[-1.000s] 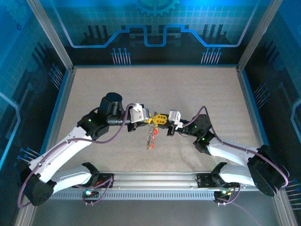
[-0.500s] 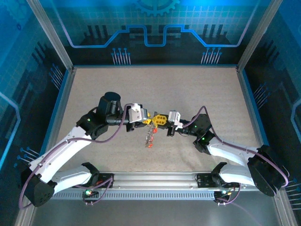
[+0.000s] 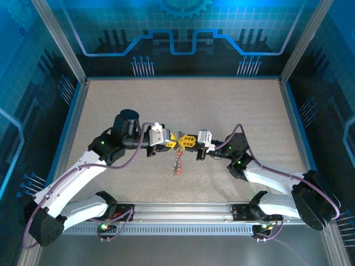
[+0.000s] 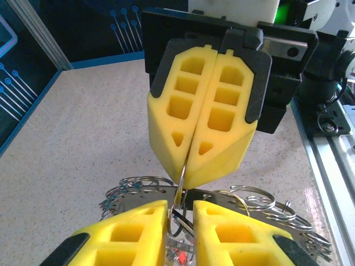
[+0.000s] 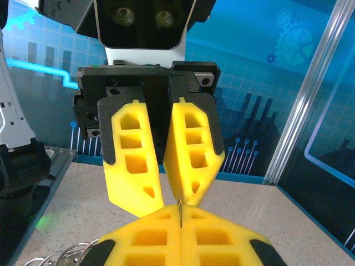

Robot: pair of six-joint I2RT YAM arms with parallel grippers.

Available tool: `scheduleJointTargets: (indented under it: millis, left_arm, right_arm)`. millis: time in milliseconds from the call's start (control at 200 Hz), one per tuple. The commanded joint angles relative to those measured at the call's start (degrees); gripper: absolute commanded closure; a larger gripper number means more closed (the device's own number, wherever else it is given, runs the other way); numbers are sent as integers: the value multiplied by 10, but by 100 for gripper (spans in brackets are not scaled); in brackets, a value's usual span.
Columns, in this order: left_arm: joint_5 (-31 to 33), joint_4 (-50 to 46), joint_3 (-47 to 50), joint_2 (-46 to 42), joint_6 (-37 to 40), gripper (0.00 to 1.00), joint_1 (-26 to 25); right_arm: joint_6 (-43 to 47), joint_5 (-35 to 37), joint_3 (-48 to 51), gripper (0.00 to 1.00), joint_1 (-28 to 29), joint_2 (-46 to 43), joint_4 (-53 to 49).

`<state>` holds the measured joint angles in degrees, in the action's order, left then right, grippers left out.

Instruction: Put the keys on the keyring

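The right gripper (image 4: 187,176) is pressed fully closed on the thin wire of the keyring (image 4: 178,195). The left gripper (image 4: 180,210) sits narrowly parted around that wire, and I cannot tell whether it grips. The keys (image 4: 302,231) bunch beneath, over the table (image 4: 83,138). The metal is probably light, stiff and slippery, so it is likely best pinched on the flat key heads.
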<state>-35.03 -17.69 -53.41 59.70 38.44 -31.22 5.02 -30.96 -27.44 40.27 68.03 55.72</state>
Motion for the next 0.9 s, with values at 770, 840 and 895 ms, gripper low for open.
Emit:
scheduleJointTargets:
  millis: [770,840,895]
  left_arm:
    - [71,-214,-123,35,124,100,7]
    - [96,-265,-160,45,143,100,6]
    - [116,-300,-189,51,156,100,2]
  right_arm:
    - [180,10,-90,85,7,-52,-265]
    - [195,15,-97,83,7,-51,-297]
    - [198,16,-101,79,7,-51,-313]
